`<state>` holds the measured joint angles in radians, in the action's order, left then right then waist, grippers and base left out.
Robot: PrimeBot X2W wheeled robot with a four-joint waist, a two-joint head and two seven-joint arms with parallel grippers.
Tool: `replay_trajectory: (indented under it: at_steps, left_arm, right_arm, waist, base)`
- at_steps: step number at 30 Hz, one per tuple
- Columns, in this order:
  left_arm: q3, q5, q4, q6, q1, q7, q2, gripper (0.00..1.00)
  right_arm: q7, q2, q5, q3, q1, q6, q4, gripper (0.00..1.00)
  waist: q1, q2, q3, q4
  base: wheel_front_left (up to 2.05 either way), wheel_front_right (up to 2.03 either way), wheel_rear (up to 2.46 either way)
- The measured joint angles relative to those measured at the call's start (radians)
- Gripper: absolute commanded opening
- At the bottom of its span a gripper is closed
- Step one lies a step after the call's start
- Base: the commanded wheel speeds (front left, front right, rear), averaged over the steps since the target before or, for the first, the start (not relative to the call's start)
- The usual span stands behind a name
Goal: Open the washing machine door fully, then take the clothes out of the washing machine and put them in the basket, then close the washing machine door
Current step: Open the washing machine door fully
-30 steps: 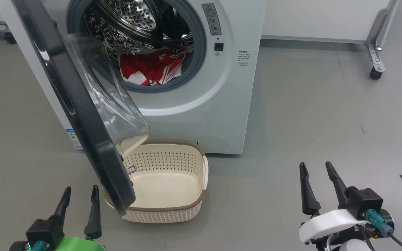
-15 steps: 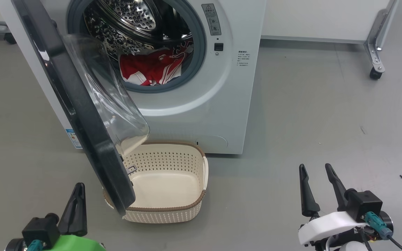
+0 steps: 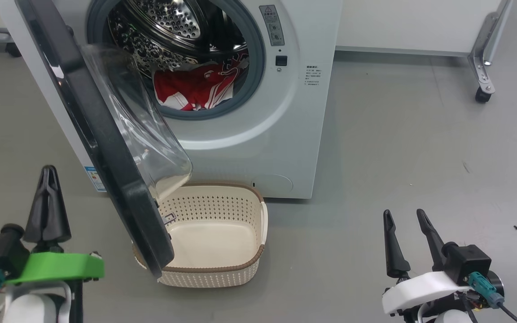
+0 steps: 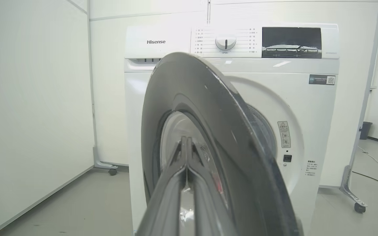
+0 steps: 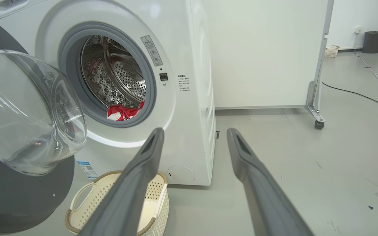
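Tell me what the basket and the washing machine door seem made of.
The basket: probably matte cream plastic, given its moulded holes and brown woven-look rim. The washing machine door: black rim with glossy highlights, likely plastic; transparent bowl, glass or plastic.

"Hisense" stands on the washing machine (image 4: 162, 82) top panel.
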<state>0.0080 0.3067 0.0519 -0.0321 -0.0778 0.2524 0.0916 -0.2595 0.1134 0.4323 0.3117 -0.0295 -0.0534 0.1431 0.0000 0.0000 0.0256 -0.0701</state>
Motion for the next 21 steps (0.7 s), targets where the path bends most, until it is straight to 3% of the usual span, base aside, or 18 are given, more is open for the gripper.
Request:
replay_trajectory:
  at_steps: [13, 21]
  left_arm:
    - [-0.02, -0.021, -0.114, -0.019, -0.141, -0.01, 0.044, 0.0]
    - [-0.116, -0.036, -0.144, -0.045, -0.164, -0.089, 0.046, 0.0]
  right_arm:
    - [0.0, -0.011, -0.019, -0.008, 0.0, 0.019, 0.007, 1.0]
    - [0.0, -0.017, -0.03, -0.018, -0.001, 0.03, 0.008, 1.0]
  waist:
    - [0.0, 0.0, 0.009, 0.007]
    - [0.0, 0.0, 0.012, 0.016]
  base:
    - [0.0, 0.0, 0.0]
    - [0.0, 0.0, 0.0]
